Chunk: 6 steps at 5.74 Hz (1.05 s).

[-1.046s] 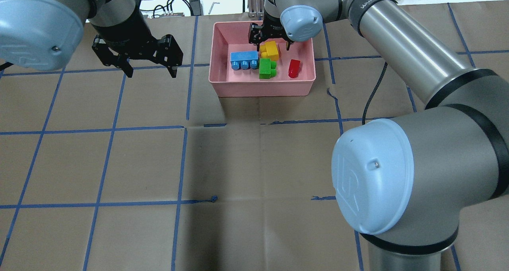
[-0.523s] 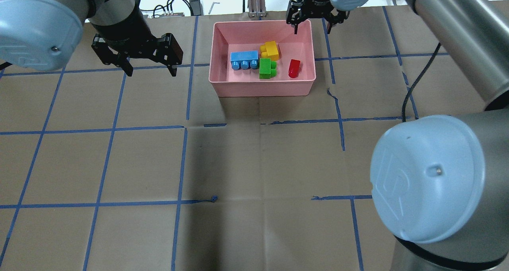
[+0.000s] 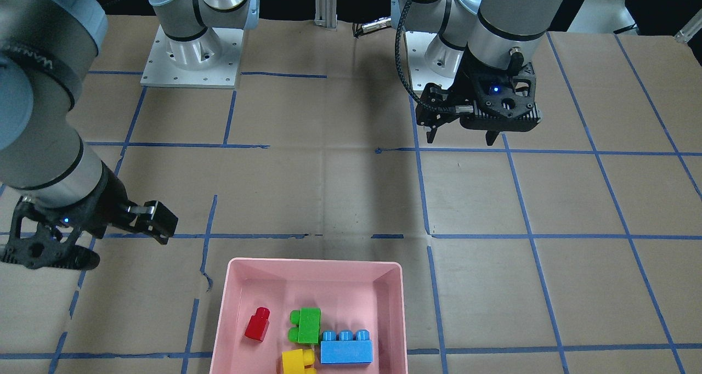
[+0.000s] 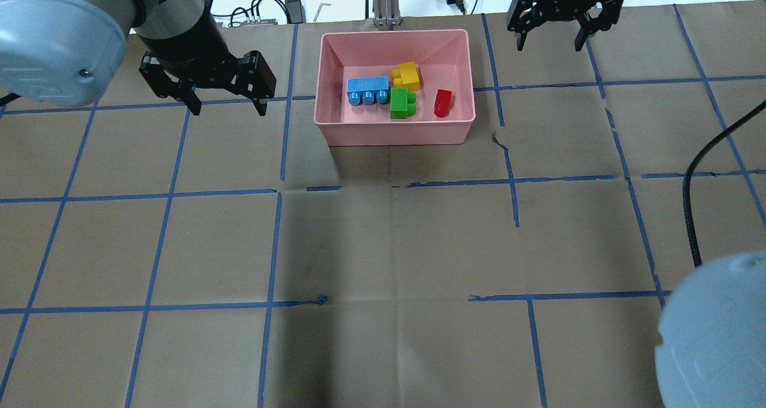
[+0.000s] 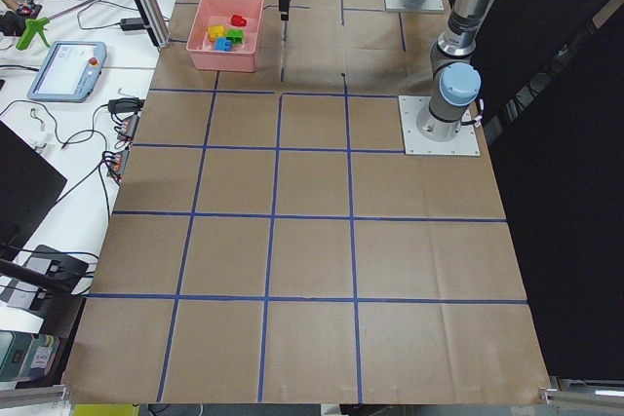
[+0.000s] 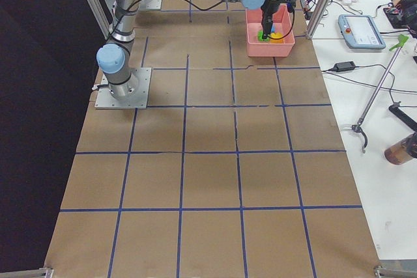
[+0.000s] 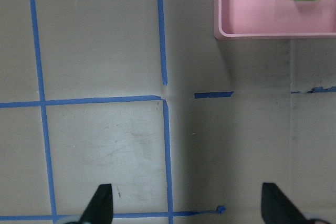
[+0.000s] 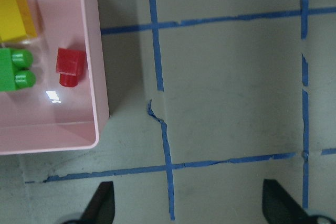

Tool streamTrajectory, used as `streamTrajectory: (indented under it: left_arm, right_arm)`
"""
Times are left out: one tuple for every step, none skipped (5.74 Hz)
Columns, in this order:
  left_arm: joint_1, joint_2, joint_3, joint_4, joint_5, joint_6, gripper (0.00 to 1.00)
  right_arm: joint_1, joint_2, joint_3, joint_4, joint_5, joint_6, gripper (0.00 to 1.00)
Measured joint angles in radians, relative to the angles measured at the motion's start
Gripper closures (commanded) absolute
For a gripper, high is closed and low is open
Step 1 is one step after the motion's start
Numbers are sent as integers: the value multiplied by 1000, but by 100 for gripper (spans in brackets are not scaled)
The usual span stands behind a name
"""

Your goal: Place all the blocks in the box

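Note:
The pink box (image 4: pixel 395 134) stands at the far middle of the table. In it lie the blue block (image 4: pixel 367 90), the yellow block (image 4: pixel 407 75), the green block (image 4: pixel 401 102) and the red block (image 4: pixel 442 102). They also show in the front view, in the box (image 3: pixel 315 262): red (image 3: pixel 257 324), green (image 3: pixel 305 326), blue (image 3: pixel 346 347), yellow (image 3: pixel 298 360). My left gripper (image 4: pixel 227 106) hangs open and empty to the left of the box. My right gripper (image 4: pixel 549 44) hangs open and empty beyond the box's far right corner.
Brown paper with a blue tape grid covers the table. An aluminium post (image 4: pixel 383 1) and cables stand just behind the box. The right wrist view shows the box's corner (image 8: pixel 100 77) with the red block (image 8: pixel 69 65) inside.
My right gripper has risen from over the yellow block in the box and moved right and away, clear of the box, empty. The left arm and the blocks have not moved.

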Motion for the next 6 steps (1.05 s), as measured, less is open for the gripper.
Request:
streamTrajectory:
  left_arm:
    - [0, 0, 0, 0, 0, 1, 0]
    - [1, 1, 1, -1, 0, 1, 0]
    - [2, 2, 1, -1, 1, 1, 0]
    - [3, 4, 0, -1, 2, 2, 0]
    - [4, 5, 0, -1, 2, 2, 0]
    - [4, 6, -1, -2, 2, 2, 0]
  right_arm:
    - [2, -109, 87, 14, -2, 3, 0]
    - [5, -195, 145, 32, 0, 7, 0]
    - [8, -229, 162, 51, 2, 8, 0]
    - [9, -237, 166, 58, 6, 8, 0]
    - [9, -236, 169, 60, 7, 8, 0]
    - [8, -236, 172, 61, 5, 8, 0]
